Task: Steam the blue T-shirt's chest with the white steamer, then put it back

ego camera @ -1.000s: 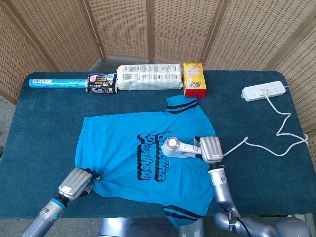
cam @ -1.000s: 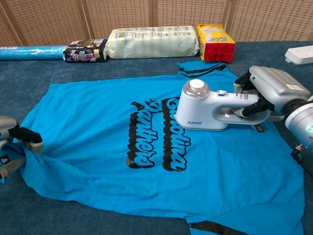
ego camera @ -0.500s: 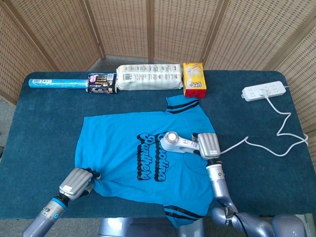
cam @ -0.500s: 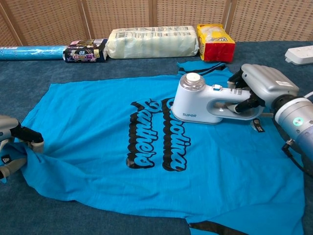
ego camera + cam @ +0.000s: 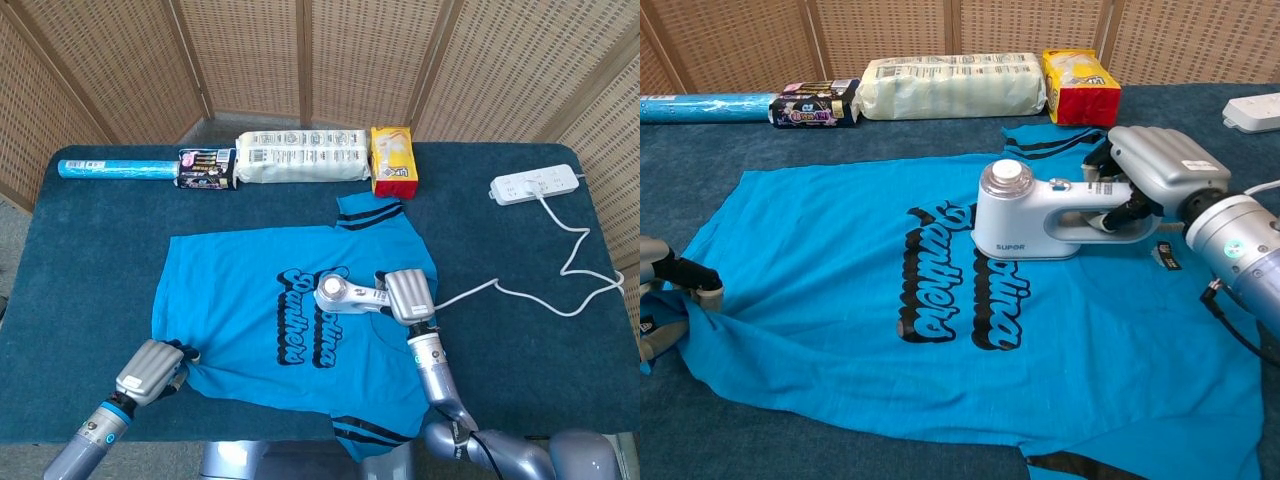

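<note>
The blue T-shirt (image 5: 270, 300) (image 5: 840, 290) lies flat on the dark blue table, its black lettering across the chest. My right hand (image 5: 408, 296) (image 5: 1150, 170) grips the handle of the white steamer (image 5: 345, 295) (image 5: 1030, 215), whose head sits over the lettering at the chest's middle. At the near left, my left hand (image 5: 150, 370) (image 5: 665, 290) pinches the shirt's bottom hem corner, bunching the cloth there. The steamer's white cord (image 5: 520, 290) trails right across the table.
Along the back edge lie a blue roll (image 5: 115, 169), a dark packet (image 5: 206, 169), a long white pack (image 5: 300, 157) and a yellow-red pack (image 5: 393, 158). A white power strip (image 5: 535, 184) sits at the back right. Wicker screens stand behind the table (image 5: 90, 250).
My right hand has slid the steamer leftward across the chest, a little further over the lettering. My left hand keeps its hold on the hem.
</note>
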{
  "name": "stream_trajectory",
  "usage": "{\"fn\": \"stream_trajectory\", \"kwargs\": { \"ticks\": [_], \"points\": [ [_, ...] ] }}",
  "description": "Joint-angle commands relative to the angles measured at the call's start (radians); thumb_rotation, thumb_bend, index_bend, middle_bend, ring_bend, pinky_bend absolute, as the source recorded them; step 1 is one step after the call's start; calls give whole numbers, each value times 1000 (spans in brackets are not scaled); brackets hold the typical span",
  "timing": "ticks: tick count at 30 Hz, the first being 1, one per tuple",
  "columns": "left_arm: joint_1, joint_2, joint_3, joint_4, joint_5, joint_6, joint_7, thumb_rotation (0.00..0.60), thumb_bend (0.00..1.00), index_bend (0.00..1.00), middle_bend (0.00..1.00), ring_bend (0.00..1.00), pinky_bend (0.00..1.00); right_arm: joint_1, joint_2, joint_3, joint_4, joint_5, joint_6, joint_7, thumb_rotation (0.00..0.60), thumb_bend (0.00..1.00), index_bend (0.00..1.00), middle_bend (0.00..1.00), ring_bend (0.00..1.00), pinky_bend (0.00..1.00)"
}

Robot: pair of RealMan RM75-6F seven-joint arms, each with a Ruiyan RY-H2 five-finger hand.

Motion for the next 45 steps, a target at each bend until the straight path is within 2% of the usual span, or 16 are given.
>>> {"fn": "stream_trajectory", "kwargs": {
  "ticks": [1, 11, 19, 33, 45],
  "points": [
    [0, -1, 0, 2, 1, 0, -2, 600, 552, 520, 532, 462, 553, -8, 16, -14, -25, -10, 6, -13, 600, 314, 747, 798, 881, 827],
    [0, -6, 2, 9, 7, 0, -8, 600, 552, 520, 531, 462, 552, -63, 75, -70, -130, -4, 5, -34, 600, 315, 747, 798, 882, 827],
    [-1, -8, 2, 6, 11, 1, -4, 600, 552, 520, 532, 462, 552, -88, 89, -97, -154, -14, 14, -34, 600, 315, 747, 799, 882, 827],
    [-2, -9, 0, 6, 0, -3, 1, 600, 553, 520, 531, 462, 552, -44, 62, -29, -68, 9, -14, -60, 600, 315, 747, 798, 882, 826],
    [-3, -12, -2, 14, -5, -6, -5, 600, 552, 520, 532, 462, 552, -14, 52, -9, -7, 31, -52, -72, 600, 315, 747, 799, 881, 823]
  ]
}}
